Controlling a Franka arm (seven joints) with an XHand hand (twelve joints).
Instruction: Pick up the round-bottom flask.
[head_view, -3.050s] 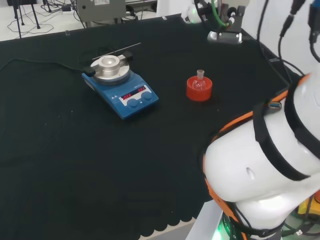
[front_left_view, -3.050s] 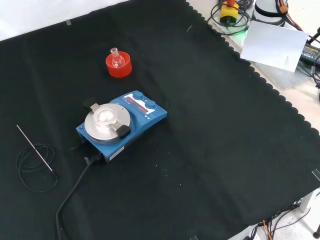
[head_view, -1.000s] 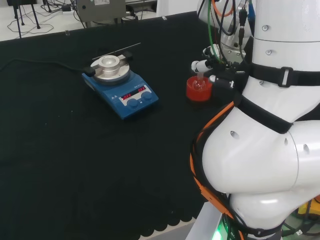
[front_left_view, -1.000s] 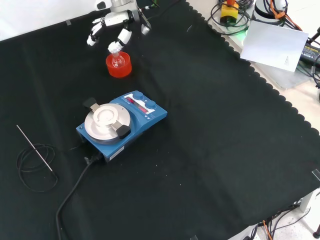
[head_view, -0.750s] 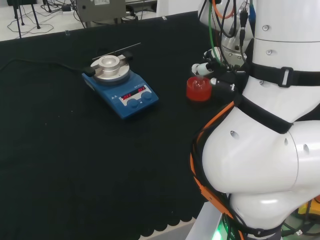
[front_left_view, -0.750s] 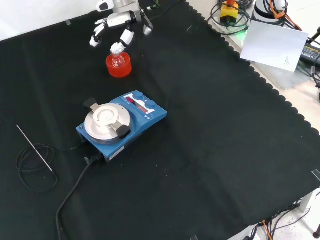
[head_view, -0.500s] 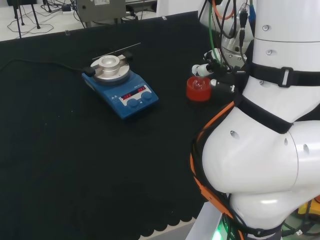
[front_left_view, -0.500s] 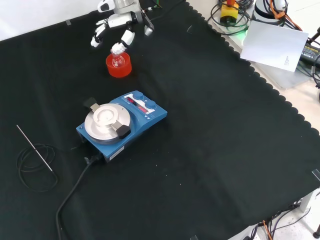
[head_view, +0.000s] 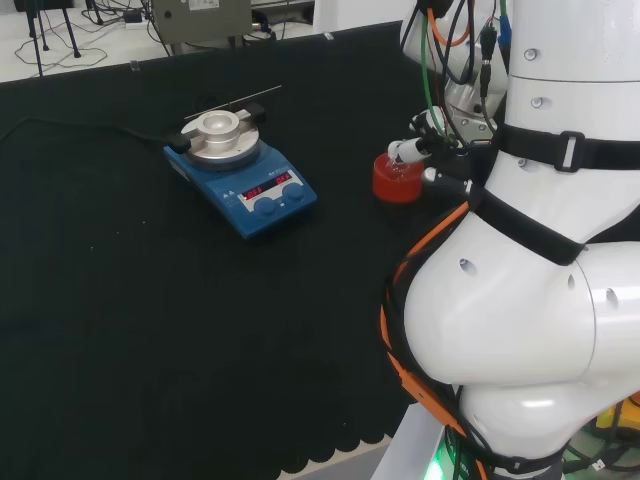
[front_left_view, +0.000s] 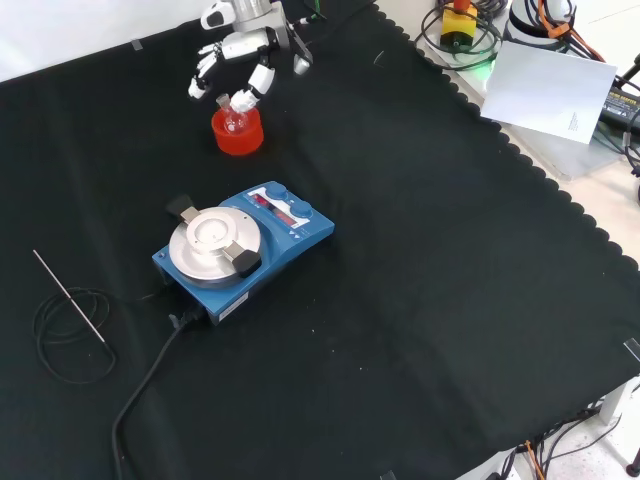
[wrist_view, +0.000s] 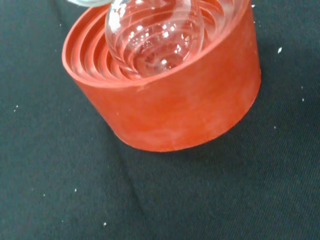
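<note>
While our black-and-white hand (front_left_view: 243, 50) hovers fingers spread, the small clear round-bottom glass flask (front_left_view: 234, 118) sits in its red ribbed ring stand (front_left_view: 238, 135); no contact.

Hand (front_left_view: 243, 48) came in from front view's top; now over flask (front_left_view: 232, 120), fingers spread.

In the wrist view the clear glass round-bottom flask (wrist_view: 155, 37) is cut off at the picture's edge, so its neck is out of sight. In the head view the black and white hand (head_view: 425, 150) covers the flask in the red ribbed ring stand (head_view: 395, 185), and the arm's big white links (head_view: 530, 290) hide the desk behind them.
</note>
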